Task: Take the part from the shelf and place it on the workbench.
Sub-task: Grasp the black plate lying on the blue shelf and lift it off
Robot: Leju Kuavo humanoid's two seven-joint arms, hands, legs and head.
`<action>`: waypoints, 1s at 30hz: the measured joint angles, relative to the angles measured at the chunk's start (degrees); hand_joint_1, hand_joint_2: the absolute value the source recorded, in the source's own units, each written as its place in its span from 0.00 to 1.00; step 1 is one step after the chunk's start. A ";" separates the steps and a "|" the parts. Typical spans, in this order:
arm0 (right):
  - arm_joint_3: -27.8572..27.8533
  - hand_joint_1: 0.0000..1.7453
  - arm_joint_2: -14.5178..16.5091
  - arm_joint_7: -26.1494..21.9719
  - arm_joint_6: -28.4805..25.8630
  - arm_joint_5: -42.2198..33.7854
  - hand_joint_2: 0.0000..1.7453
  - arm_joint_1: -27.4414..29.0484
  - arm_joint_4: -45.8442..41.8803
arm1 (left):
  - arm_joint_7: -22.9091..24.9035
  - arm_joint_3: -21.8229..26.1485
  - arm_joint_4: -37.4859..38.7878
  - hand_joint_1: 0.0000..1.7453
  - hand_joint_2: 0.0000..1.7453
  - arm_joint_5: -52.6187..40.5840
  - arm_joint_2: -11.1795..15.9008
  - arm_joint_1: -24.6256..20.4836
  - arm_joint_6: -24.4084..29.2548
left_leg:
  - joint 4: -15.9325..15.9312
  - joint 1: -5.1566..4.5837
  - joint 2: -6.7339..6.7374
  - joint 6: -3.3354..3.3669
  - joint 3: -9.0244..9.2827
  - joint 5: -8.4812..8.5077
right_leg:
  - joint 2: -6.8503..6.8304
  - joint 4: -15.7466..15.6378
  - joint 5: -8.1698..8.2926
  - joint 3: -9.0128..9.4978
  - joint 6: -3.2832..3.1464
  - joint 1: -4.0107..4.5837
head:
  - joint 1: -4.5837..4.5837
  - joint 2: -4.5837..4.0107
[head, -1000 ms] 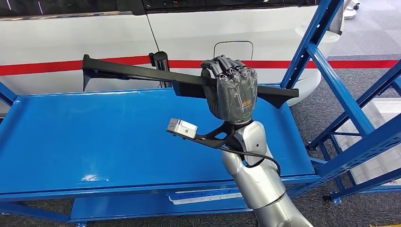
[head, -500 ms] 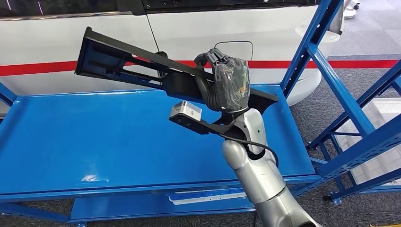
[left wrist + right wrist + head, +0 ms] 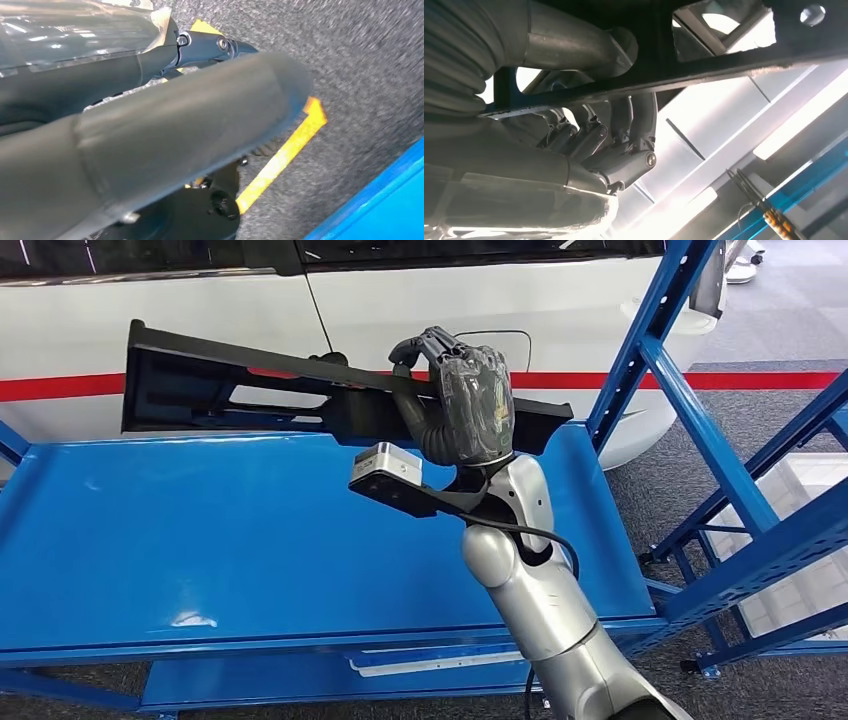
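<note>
A long black part [image 3: 230,380] hangs roughly level above the back of the blue workbench [image 3: 200,530], its wide end to the left. My right hand [image 3: 465,405] grips it right of its middle, fingers wrapped over the top. In the right wrist view the part [image 3: 724,65] crosses as a dark bar with cut-outs, and my fingers [image 3: 624,145] curl round it. The left hand [image 3: 150,130] hangs over grey carpet, thumb and a finger stretched out, holding nothing.
A white car with a red barrier belt in front of it stands right behind the workbench. A blue shelf frame [image 3: 700,410] rises at the right, with a white bin [image 3: 800,490] beyond it. The bench has a lower shelf [image 3: 300,675]. Yellow floor tape [image 3: 285,150] lies under the left hand.
The right hand has turned and moved a little to the left. The part has rolled so its broad side faces me, and its wide end has swung left and up.
</note>
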 joint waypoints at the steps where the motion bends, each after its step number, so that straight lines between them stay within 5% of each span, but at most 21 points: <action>1: 0.05 1.00 0.16 -0.41 -0.24 -1.29 1.00 -0.02 0.01 | 0.01 0.07 -0.03 0.00 0.00 0.04 -0.02 -0.01 0.10 | 0.38 -0.04 -0.09 -0.37 -0.26 -0.04 | 0.25 0.67 -0.05 -0.34 -0.38 0.18 | -0.02 0.01; 4: 0.04 1.00 0.51 -1.32 -0.72 -4.13 1.00 -0.15 -0.04 | 0.35 0.32 -0.01 0.00 0.00 0.11 -0.16 0.02 0.25 | 1.85 0.49 -0.01 -1.03 -1.27 -1.15 | 0.42 1.01 0.15 -1.55 -2.17 0.05 | -0.24 0.01; 8: 0.03 1.00 0.81 -2.04 -1.04 -5.83 1.00 -0.18 -0.07 | 0.71 0.87 0.00 0.00 0.00 0.19 -0.24 0.02 0.34 | 14.54 0.48 0.17 -1.07 -5.51 -10.21 | 0.31 1.02 1.44 -3.19 -4.16 0.95 | -0.52 0.01; 10: 0.03 1.00 0.78 -2.26 -1.07 -6.52 1.00 -0.11 -0.07 | 0.92 1.04 0.00 0.00 0.00 0.31 -0.24 0.02 0.55 | 17.65 0.22 0.17 -0.56 -5.39 -11.47 | 0.27 1.05 2.07 -4.03 -4.54 1.64 | -0.52 0.01; 14: 0.02 1.00 0.76 -2.38 -1.11 -6.95 1.00 -0.12 -0.33 | 1.14 1.22 -0.04 0.00 0.00 0.42 -0.20 -0.13 0.75 | 4.70 -1.17 0.25 1.96 4.16 -7.82 | 0.35 0.94 3.34 -4.96 -4.37 2.41 | -0.38 0.00; 15: 0.02 1.00 0.76 -2.41 -1.13 -6.98 1.00 -0.15 -0.43 | 1.15 1.28 -0.05 0.00 0.00 0.44 -0.19 -0.20 0.75 | 2.74 -1.56 0.30 2.34 5.32 -7.51 | 0.27 0.87 3.63 -4.98 -4.05 2.33 | -0.37 0.01; 19: 0.01 1.00 0.80 -2.59 -1.15 -7.03 1.00 -0.26 -0.63 | 1.19 1.46 -0.04 0.00 0.00 0.46 -0.37 -0.31 0.79 | 0.45 -2.12 0.58 2.91 5.21 -5.33 | 0.02 0.15 4.69 -5.34 -2.60 2.25 | -0.48 0.02; 21: -0.02 1.00 0.68 -2.61 -1.16 -7.07 1.00 -0.38 -0.69 | 1.20 1.49 -0.02 0.00 0.00 0.47 -0.51 -0.42 0.80 | -1.02 -1.77 0.92 3.14 4.55 -3.40 | 0.03 3.26 1.82 -7.06 -2.95 2.49 | -0.34 0.01; 23: -0.02 1.00 0.46 -2.65 -1.17 -7.08 1.00 -0.32 -0.70 | 1.21 1.50 -0.03 0.00 0.00 0.47 -0.54 -0.47 0.80 | -1.37 -1.68 1.09 3.17 3.21 -2.02 | 0.02 10.75 -2.94 -9.40 -3.34 2.21 | -0.21 0.01; 25: -0.02 1.00 0.18 -2.67 -1.17 -7.08 1.00 -0.10 -0.70 | 1.21 1.51 -0.03 0.00 0.00 0.47 -0.61 -0.47 0.80 | -1.29 -1.67 1.15 2.91 1.74 -0.94 | 0.01 15.52 -4.49 -9.63 -2.48 1.83 | -0.10 0.00; 26: -0.02 1.00 0.09 -2.67 -1.17 -7.08 1.00 -0.04 -0.70 | 1.21 1.51 -0.03 0.00 0.00 0.47 -0.66 -0.47 0.80 | -1.21 -1.64 1.16 2.74 1.02 -0.43 | -0.01 14.88 -3.78 -8.25 -1.76 1.62 | -0.07 0.01; 28: 0.00 1.00 0.04 -2.68 -1.17 -7.08 1.00 -0.10 -0.70 | 1.21 1.51 -0.03 0.00 0.00 0.47 -0.74 -0.48 0.80 | -0.72 -1.57 1.16 2.24 -0.32 0.41 | -0.11 8.19 -2.03 -2.78 -0.68 1.17 | -0.02 0.01; 30: 0.01 1.00 0.07 -2.72 -1.18 -7.11 1.00 -0.20 -0.72 | 1.21 1.51 -0.04 0.00 0.00 0.47 -0.79 -0.48 0.80 | 0.07 -1.71 1.11 1.63 -1.37 0.97 | -0.12 0.94 -2.20 2.25 -0.82 1.15 | -0.03 0.00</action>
